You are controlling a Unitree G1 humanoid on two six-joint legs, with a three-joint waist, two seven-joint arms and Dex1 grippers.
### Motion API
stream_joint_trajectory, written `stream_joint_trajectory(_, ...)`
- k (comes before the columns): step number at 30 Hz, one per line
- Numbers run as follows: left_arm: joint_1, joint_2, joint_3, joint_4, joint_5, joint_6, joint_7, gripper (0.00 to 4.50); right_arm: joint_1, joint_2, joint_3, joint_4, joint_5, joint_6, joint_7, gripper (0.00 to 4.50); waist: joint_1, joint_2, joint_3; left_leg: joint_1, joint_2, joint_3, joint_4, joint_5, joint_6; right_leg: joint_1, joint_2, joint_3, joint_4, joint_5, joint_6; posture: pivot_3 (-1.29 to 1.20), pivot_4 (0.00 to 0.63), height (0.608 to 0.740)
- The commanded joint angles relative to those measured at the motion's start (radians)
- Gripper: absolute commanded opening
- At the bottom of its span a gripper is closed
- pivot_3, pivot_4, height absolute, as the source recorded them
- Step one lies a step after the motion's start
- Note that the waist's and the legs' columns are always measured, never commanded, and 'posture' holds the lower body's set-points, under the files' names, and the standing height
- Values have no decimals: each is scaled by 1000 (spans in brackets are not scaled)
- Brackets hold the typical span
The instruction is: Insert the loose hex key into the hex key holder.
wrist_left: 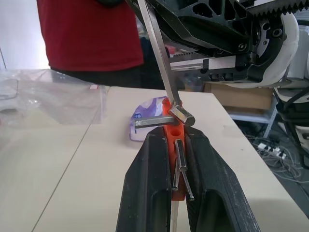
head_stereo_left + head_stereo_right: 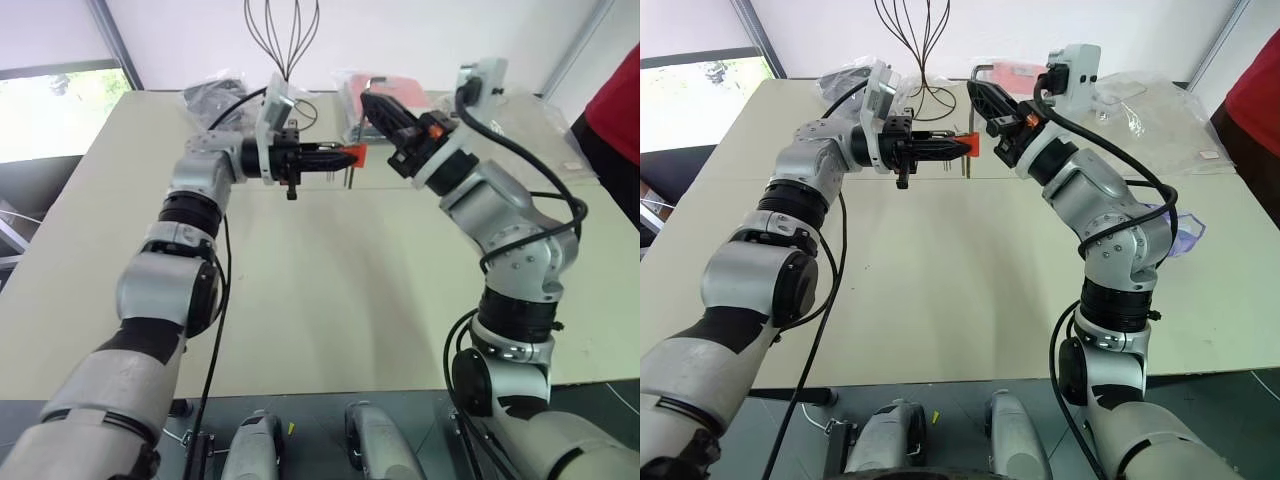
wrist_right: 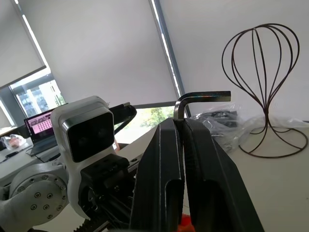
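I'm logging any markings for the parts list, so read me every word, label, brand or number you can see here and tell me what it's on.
No text can be read.
Purple-and-white packet: some print, too blurred to read.
Laptop screen: pink window, content too small to read.
Orange hex key holder: no visible marking.
Loose hex key: no visible marking.

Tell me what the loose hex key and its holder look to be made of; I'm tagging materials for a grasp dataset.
The loose hex key, held in the right gripper, looks like bare steel: grey, smooth, with a dull sheen and a crisp six-sided end face. The hex key holder, clamped in the left gripper, seems moulded plastic: uniformly orange-red, matte, with rounded sockets. The short keys in it look like the same grey metal.
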Motion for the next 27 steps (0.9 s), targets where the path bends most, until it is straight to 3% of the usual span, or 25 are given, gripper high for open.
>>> stream_joint_trajectory(1, -21, 14, 32, -48, -17, 1, -12, 0, 5, -12, -4, -18, 11, -28, -1, 96, 0, 0, 0, 0, 0, 0, 0, 0, 0, 0, 0, 0, 0, 0, 0, 0, 150, 739)
stream_joint_trajectory(27, -26, -10, 75, -76, -53, 48, 9, 0, 72, -42, 55, -23, -11, -78, 7, 96, 0, 0, 0, 0, 0, 0, 1, 0, -1, 0, 0, 0, 1, 0, 0, 0, 150, 739)
